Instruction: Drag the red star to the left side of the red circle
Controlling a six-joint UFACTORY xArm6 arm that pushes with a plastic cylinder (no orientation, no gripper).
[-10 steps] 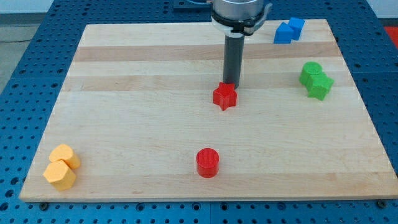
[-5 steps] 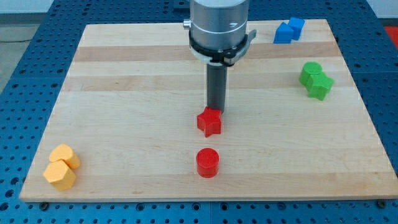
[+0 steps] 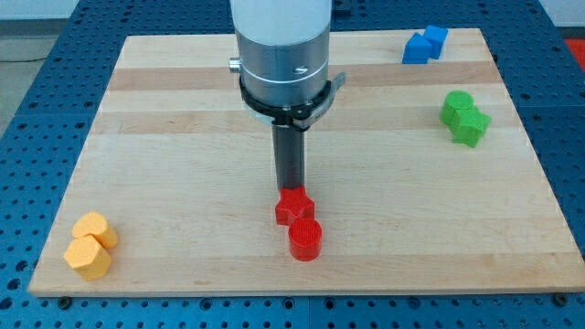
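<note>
Tip (image 3: 290, 189) of my rod, w/o any jaws so nothing is grasped, presses the red star (image 3: 293, 207) from 12 o'clock. Star touches the red circle (image 3: 305, 238), sitting at approx. 11 o'clock of it, near the board's (image 3: 183, 164) bottom edge.

The light is bright and even, coming from above. The wooden counter (image 3: 183, 164) shows no glare, only soft short shadows under the blocks (very faint ones). The picture is sharp everywhere, with no blur and no bending at the edges.
</note>
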